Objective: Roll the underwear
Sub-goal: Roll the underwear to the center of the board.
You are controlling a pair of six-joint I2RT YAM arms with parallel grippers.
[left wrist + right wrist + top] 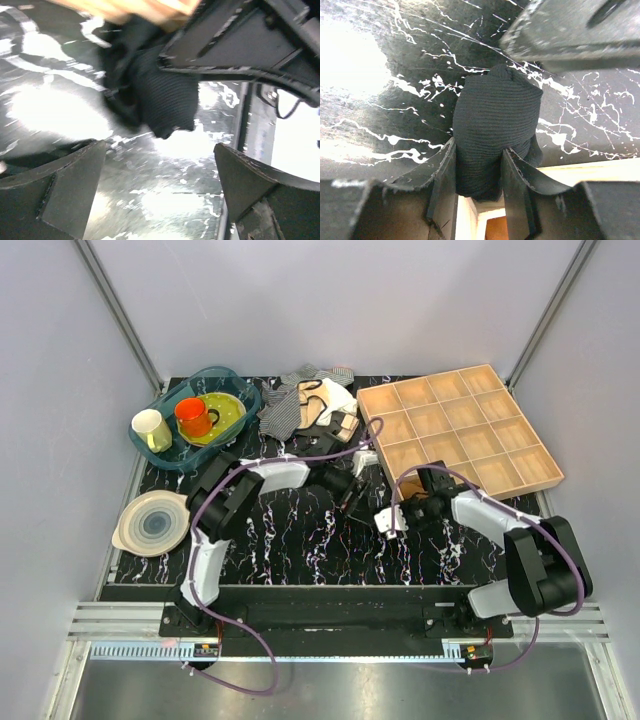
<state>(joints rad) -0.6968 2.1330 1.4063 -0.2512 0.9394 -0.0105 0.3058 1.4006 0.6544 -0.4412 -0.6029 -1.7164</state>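
The underwear [495,120] is a rolled black ribbed bundle. My right gripper [478,150] is shut on it and holds it over the marbled table, right at the front edge of the wooden tray [590,170]. In the left wrist view the bundle [160,95] hangs under the right gripper's body, just ahead of my left gripper [160,180]. The left gripper is open and empty, its fingers [65,190] spread wide above the table and apart from the bundle. In the top view the left gripper [360,500] and right gripper [422,495] face each other mid-table; the bundle is hard to make out there.
A wooden compartment tray [460,430] stands at the back right, with something tan-brown [495,227] in its near cell. A pile of clothes [310,400] lies at the back centre. A teal basin [240,400] with cups sits at the back left, a plate [152,522] at the left.
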